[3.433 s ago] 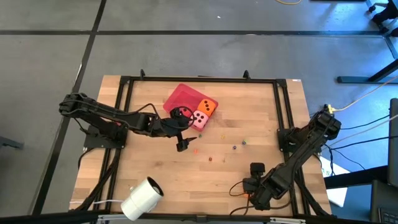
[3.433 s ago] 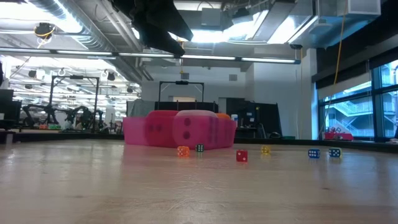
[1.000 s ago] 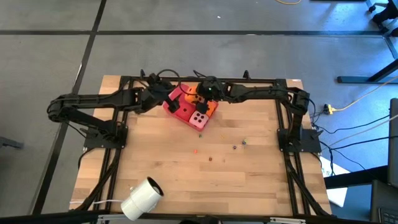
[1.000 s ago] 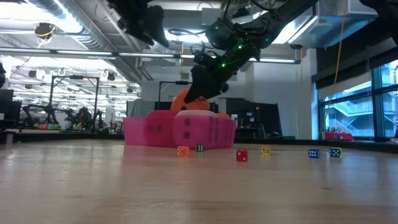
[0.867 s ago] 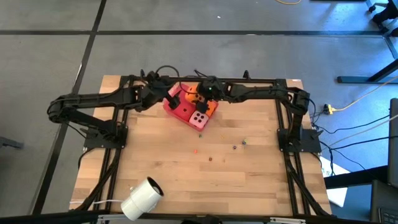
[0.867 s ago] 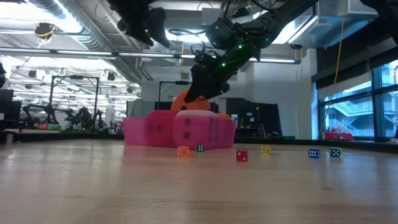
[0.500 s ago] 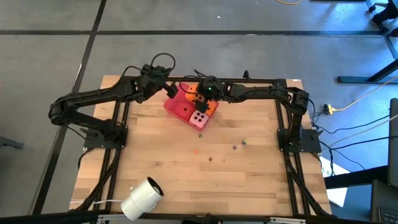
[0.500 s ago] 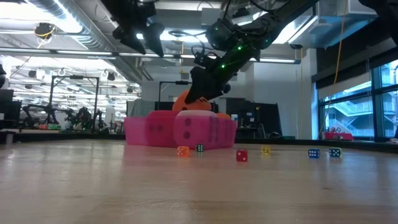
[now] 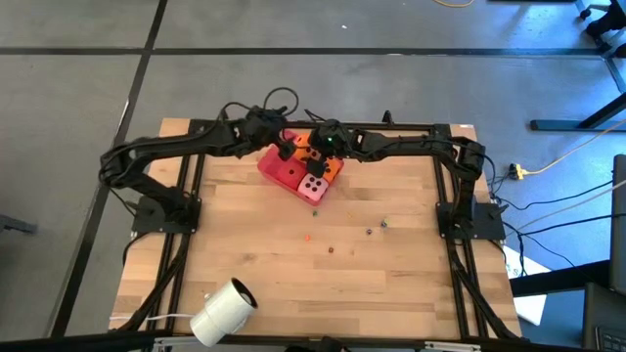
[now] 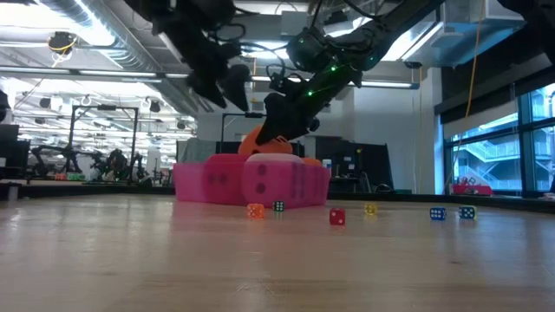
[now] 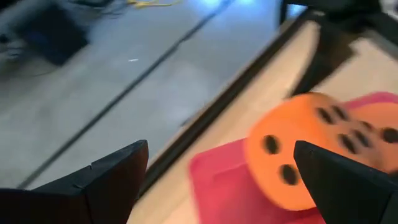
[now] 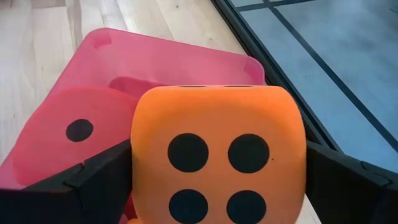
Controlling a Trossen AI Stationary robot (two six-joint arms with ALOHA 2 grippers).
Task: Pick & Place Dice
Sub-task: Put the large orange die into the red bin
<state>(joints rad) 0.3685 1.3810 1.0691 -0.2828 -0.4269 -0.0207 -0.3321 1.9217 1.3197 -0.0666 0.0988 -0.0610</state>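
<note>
Three large soft dice with dark pips are gathered on the flat red tray at the far middle of the table: one orange, one red, one pink. Another orange die showing a four-pip face is framed above it between the spread fingers of the right hand, and whether it is touched by them cannot be told. The same orange die is seen just ahead of the left hand, whose fingers are likewise released and grasp nothing. A red die with a single visible pip lies on the tray, and the pink die sits at the tray's near corner. Six tiny coloured dice are counted in a loose row on the wood nearer the low camera. One white roll lies at the table's near left edge.
</note>
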